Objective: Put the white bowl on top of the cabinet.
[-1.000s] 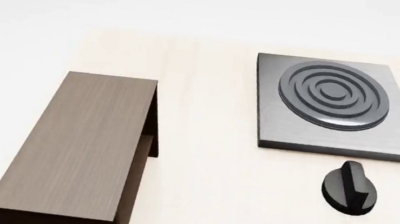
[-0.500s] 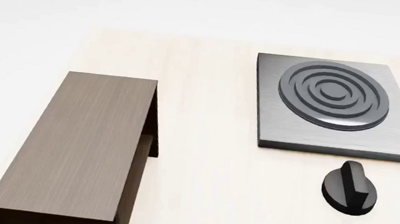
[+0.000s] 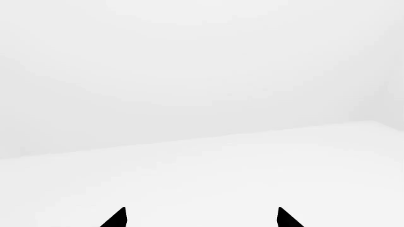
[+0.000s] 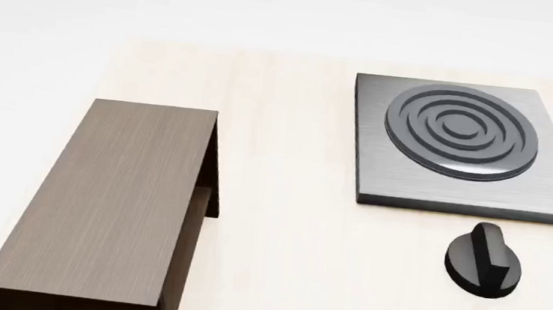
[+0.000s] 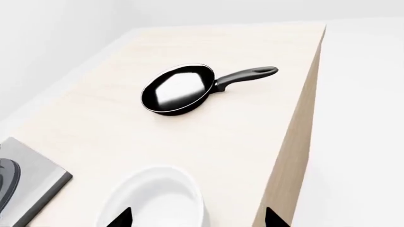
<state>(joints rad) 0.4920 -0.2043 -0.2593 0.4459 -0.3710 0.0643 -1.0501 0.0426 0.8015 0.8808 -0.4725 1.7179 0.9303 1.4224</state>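
One white bowl (image 5: pixel 154 201) lies just beyond the right tool (image 5: pixel 197 218).

Pale wood table, dark cabinet, grey stove plate

The low wood-grain cabinet (image 4: pixel 112 201) is dull brown on top with near-black sides; the square brushed-metal stove plate (image 4: pixel 467 153) is grey with darker concentric rings; the round knob (image 4: pixel 485 260) is black; the glossy ceramic bowl (image 5: pixel 154 201) is white; the frying pan (image 5: pixel 180 89) is black; the table (image 4: pixel 300 225) is pale cream.

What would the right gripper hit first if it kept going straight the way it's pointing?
Most likely the white bowl, which sits on the table just ahead of the right gripper. The pan lies further on. Depth is hard to judge.
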